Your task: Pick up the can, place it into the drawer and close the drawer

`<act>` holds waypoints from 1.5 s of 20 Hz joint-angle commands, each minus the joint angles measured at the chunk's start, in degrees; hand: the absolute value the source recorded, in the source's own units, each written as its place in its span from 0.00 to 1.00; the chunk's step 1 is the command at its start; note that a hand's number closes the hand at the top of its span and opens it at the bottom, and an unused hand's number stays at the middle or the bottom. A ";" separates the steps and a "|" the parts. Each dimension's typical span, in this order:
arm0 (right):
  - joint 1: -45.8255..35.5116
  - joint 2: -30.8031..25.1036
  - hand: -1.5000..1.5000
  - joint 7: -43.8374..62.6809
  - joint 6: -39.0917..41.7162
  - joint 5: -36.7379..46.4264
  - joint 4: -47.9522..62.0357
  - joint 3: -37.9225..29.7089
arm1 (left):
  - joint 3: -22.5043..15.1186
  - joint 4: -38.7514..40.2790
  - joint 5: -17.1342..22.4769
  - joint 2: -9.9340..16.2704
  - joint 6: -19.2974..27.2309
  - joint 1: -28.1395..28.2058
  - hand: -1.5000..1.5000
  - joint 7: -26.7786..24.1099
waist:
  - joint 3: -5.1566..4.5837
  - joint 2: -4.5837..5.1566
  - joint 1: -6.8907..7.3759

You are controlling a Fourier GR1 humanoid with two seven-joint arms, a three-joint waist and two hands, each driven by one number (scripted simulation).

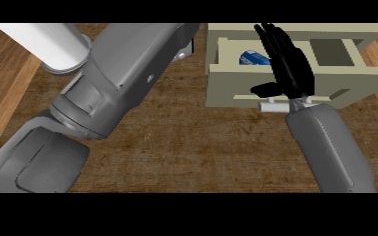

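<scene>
Can (252, 57) in open drawer (221, 70) | right hand (288, 62) above, fingers straight

counter (192, 150): brown wood grain | drawer (221, 87): pale beige | can (252, 58): blue with white marks | handle (272, 108): white | right hand (289, 65): black | forearms (125, 75): grey | cylinder (53, 42) at far-left corner: white

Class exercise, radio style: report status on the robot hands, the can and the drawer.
Right robot hand open, fingers straight over the drawer. Left robot hand not in view, only its forearm. Can lying inside drawer, drawer not yet closed. Nothing seen blocking.
</scene>
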 commanded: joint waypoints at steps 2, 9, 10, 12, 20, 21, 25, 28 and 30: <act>-6.64 3.76 0.00 1.94 -5.20 5.26 9.34 0.51 | -0.37 -2.91 -1.53 2.12 0.33 2.69 0.00 1.66 | -0.06 -0.68 0.36; -14.94 4.11 0.00 -0.32 -18.70 7.73 26.36 -5.28 | -0.79 -7.05 -2.46 4.58 0.46 5.57 0.00 5.16 | -0.04 -0.53 2.25; -17.35 5.59 0.00 0.77 -20.51 8.54 28.53 -5.43 | -0.57 -7.93 -2.21 5.66 -1.68 5.48 0.00 5.07 | -0.04 -0.30 2.80; -22.07 3.86 0.00 0.91 -19.63 8.67 32.63 -6.86 | -1.14 -9.69 -2.59 6.00 -1.92 5.99 0.00 6.63 | -0.05 -0.31 3.37; -30.48 2.99 0.00 -0.74 -26.06 9.28 43.83 -9.87 | -1.88 -15.86 -3.54 8.81 -2.51 10.08 0.00 9.01 | -0.02 0.18 4.47; -30.08 0.90 0.00 -2.65 -25.24 8.13 44.08 -10.81 | -2.11 -17.59 -3.35 11.15 -4.56 12.23 0.00 9.58 | -0.04 -0.04 5.39; -34.31 1.20 0.00 -1.96 -25.50 8.87 47.97 -11.22 | -2.42 -20.09 -3.92 11.15 -4.00 14.52 0.00 9.08 | -0.03 0.54 5.43; -37.07 0.98 0.00 -4.05 -24.04 6.72 48.04 -12.85 | -2.35 -21.86 -3.66 11.92 -5.00 16.66 0.00 9.68 | -0.02 0.64 4.86; -37.89 3.16 0.00 -2.94 -25.06 6.06 48.40 -13.57 | -2.80 -24.17 -4.18 12.65 -3.97 17.35 0.00 10.45 | -0.02 0.31 5.59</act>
